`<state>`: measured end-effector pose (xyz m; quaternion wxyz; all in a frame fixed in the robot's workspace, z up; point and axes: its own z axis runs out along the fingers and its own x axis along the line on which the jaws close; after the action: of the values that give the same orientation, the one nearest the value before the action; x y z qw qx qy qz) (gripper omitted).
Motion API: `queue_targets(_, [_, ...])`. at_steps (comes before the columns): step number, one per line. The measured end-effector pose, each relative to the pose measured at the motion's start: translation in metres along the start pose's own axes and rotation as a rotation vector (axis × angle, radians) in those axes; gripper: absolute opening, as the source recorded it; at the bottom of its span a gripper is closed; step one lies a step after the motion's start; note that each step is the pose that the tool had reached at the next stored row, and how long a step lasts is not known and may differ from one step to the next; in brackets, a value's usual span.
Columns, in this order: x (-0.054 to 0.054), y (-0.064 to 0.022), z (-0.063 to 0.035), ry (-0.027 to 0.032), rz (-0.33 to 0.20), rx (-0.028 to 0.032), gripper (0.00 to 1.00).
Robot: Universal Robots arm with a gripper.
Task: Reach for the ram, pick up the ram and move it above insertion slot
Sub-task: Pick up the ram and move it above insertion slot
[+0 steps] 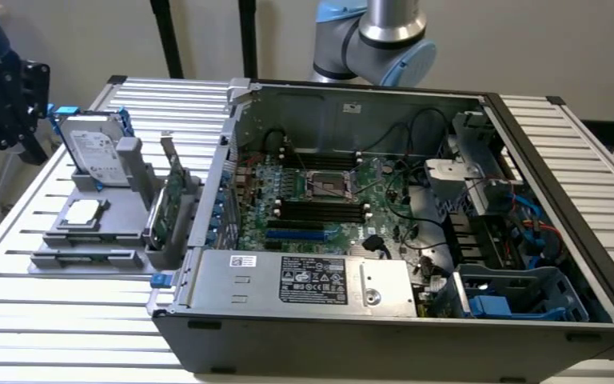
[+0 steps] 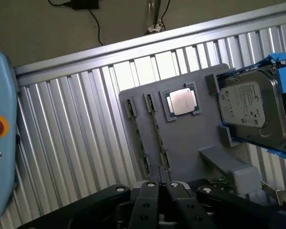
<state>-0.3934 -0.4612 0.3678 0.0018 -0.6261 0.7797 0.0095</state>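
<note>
The reach is the step in hand: nothing is picked up yet. In the wrist view the gripper [image 2: 161, 183] hangs over the grey fixture plate [image 2: 190, 143], jaws together and empty, its tips just short of the near end of the ram [image 2: 156, 133]. That ram stands on its edge in a long groove of the plate, with a second stick [image 2: 137, 136] in the groove just beside it and a processor chip [image 2: 182, 101] on its other side. The hard drive [image 2: 252, 112] in its blue rails sits further along the same plate, which rests on the ribbed metal tabletop [image 2: 71, 152].

As I judge it, a grasp calls for the jaws to part first, then straddle the stick across its thin faces (there is little room, the neighbouring stick being so near).

Edge-on, the ram is a very slim dark line, long and straight, with pale clips at its ends; its green barely shows.

In the exterior view, the open computer case [image 1: 563, 240] lies right beside the plate, its dark memory slots [image 1: 318, 211] bare.
</note>
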Motion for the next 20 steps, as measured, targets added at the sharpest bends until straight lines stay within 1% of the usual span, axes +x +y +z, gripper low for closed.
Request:
queue_targets(6, [0.0000, 0.0000, 0.0017, 0.0004, -0.109, 0.0029, 0.11])
queue_targets(15, [0.0001, 0.0000, 0.0042, 0.0013, -0.273, 0.0055, 0.11])
queue_targets(17, [0.0007, 0.0001, 0.0045, 0.0012, -0.294, 0.0064, 0.11])
queue_targets(20, [0.0009, 0.0001, 0.0044, 0.0012, -0.296, 0.0063, 0.11])
